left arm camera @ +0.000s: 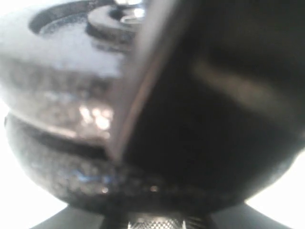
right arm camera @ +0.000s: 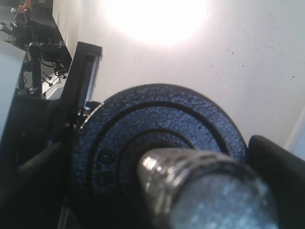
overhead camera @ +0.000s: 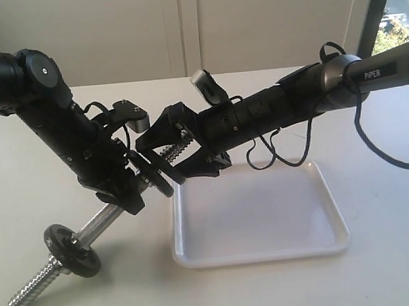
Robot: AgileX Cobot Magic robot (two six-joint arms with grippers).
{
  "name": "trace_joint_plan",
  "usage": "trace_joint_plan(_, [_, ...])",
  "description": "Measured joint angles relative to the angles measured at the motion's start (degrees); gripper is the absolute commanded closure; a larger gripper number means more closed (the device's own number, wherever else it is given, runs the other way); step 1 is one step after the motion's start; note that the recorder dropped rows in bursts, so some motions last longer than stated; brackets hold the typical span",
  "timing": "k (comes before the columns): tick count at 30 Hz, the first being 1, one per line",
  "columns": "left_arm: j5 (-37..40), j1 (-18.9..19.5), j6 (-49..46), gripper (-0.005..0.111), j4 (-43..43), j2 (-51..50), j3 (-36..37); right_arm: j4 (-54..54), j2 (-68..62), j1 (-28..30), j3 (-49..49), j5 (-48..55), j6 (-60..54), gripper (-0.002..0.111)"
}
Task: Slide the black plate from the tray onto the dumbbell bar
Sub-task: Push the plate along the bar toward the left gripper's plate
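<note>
My left gripper is shut on the middle of the dumbbell bar and holds it tilted, with the low threaded end near the table at the left. The bar's high threaded end points toward the right arm. My right gripper is shut on the black plate, which sits edge-on around the bar just above the left gripper. In the right wrist view the black plate fills the middle, and the bar passes through its centre hole. The white tray holds nothing.
Another dark weight disc sits on the bar's low end, just above the table. The left wrist view is blurred; it shows disc faces close up and the knurled bar. The tray lies under the right arm. Cables hang from that arm.
</note>
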State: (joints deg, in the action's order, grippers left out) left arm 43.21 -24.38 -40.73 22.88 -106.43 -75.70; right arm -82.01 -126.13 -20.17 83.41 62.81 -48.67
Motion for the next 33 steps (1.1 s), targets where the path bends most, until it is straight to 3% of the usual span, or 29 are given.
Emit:
trace_joint_plan(5, [0.0,0.0,-0.1,0.107,0.0,0.0,0.0,0.0,0.0,0.0,0.0,0.0,-1.7,0.014])
trace_joint_plan(33, [-2.1,-0.2,-0.1,0.107,0.7,-0.7,0.0,-1.0,0.5,3.5,0.0,3.6,-3.8,0.014])
